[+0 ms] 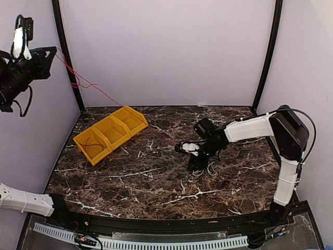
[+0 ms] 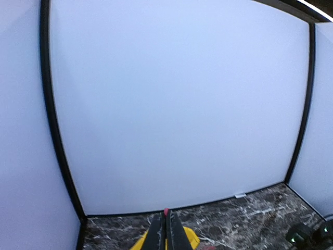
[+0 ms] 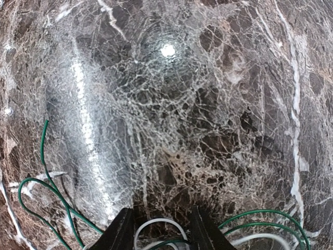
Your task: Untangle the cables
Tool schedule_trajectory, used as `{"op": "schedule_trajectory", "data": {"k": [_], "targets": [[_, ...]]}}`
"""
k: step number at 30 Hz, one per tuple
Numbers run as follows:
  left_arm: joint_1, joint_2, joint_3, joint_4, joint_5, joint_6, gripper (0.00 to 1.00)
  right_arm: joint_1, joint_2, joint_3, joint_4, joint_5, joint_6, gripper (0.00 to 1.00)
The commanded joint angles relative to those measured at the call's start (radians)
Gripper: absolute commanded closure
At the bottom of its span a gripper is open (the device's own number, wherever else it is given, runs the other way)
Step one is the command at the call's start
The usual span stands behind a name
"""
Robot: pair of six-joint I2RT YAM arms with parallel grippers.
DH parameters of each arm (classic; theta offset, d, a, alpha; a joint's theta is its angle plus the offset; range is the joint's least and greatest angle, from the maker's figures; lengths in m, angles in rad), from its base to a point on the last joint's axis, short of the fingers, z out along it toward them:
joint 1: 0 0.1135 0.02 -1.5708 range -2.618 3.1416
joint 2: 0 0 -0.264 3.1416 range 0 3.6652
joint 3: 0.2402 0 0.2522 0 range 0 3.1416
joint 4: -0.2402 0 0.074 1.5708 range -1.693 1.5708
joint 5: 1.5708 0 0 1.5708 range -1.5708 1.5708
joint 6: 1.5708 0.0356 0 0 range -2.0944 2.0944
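My left gripper [image 1: 51, 52] is raised high at the far left, shut on the end of the red cable [image 1: 104, 94]. The cable runs taut down past the yellow bin to the table. Its red tip [image 2: 166, 212] shows between the closed fingers in the left wrist view. My right gripper [image 1: 197, 164] is down on a small pile of white and green cables [image 1: 209, 169] at the table's middle right. In the right wrist view its jaws stand apart [image 3: 162, 232] with a white cable loop [image 3: 156, 224] lying between them. Green cable [image 3: 44, 182] spreads to both sides.
A yellow three-compartment bin [image 1: 132, 115] sits at the back left, with a thin dark wire [image 1: 93, 141] in its nearest compartment. It also shows in the left wrist view [image 2: 191, 239]. Walls with black corner posts [image 1: 66, 57] enclose the marble table.
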Motion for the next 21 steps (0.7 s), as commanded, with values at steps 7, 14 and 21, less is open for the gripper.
{"op": "schedule_trajectory", "data": {"k": [7,14,21], "targets": [[0.005,0.018,0.306,0.353,-0.354,0.461,1.0,-0.121,-0.052,-0.13,0.011,0.043,-0.015,0.63],[0.005,0.026,0.224,0.237,-0.279,0.33,1.0,-0.152,-0.106,-0.172,0.035,0.01,-0.009,0.63],[0.005,0.037,0.074,0.069,-0.123,0.099,1.0,-0.152,-0.215,-0.117,-0.047,-0.062,0.003,0.58]]}}
